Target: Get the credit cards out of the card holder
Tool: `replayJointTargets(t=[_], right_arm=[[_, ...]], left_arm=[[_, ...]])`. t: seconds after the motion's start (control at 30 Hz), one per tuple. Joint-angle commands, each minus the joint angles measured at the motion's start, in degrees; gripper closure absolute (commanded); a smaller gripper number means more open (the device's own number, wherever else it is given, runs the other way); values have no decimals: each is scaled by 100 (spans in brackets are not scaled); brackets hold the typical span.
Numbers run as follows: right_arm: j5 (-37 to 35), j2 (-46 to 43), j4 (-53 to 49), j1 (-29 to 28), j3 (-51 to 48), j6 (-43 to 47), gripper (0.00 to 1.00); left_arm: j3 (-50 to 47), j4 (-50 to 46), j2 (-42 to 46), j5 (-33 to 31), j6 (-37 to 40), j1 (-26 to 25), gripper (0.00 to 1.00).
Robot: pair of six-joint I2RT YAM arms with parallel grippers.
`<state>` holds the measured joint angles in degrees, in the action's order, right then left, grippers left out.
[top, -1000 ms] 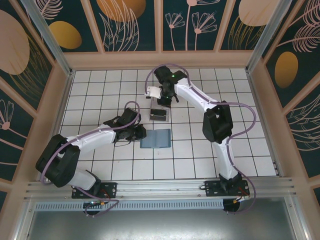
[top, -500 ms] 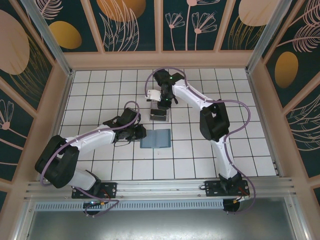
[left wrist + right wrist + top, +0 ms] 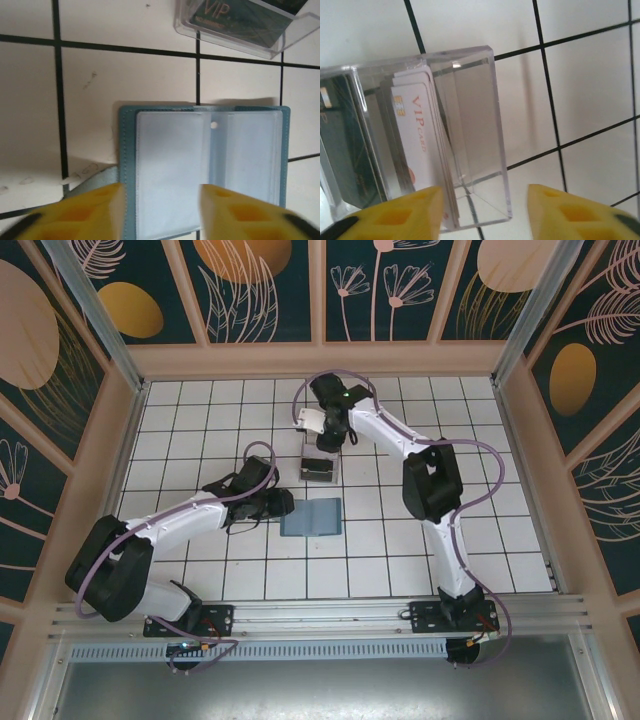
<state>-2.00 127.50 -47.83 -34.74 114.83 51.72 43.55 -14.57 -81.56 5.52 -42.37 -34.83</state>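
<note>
Slate-blue soft bifold card holder [image 3: 311, 517]: lies spread open and flat on the white tiled tabletop [image 3: 200, 410], with its clear inner sleeves [image 3: 170, 165] facing up. Its left edge is directly under the left end effector [image 3: 161, 205].
Left end effector: the yellow fingers [image 3: 95, 210] are parted on either side of the holder's left page and clamp nothing. Whether they touch the holder cannot be told.
Right end effector [image 3: 482, 205]: the yellow fingers are spread apart and grip nothing. They sit just over one end of the clear plastic tray [image 3: 470, 100].
Thin rectangular credit cards: a white card [image 3: 412, 130] printed "VIP" and a dark card [image 3: 345, 140] lean on edge side by side inside the tray.
Tray and holder: the tray under the right end effector sits just beyond the card holder's far edge, near it but apart.
</note>
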Motion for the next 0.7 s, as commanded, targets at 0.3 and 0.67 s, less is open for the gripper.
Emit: replayJointTargets(t=[0.3, 0.67], right_arm=[[-354, -2018, 1910, 295, -2456, -912, 1], [-964, -3932, 4611, 998, -5665, -2973, 1]], left_arm=[[492, -449, -47, -1386, 518, 480, 1], [340, 707, -70, -2845, 1691, 1111, 1]])
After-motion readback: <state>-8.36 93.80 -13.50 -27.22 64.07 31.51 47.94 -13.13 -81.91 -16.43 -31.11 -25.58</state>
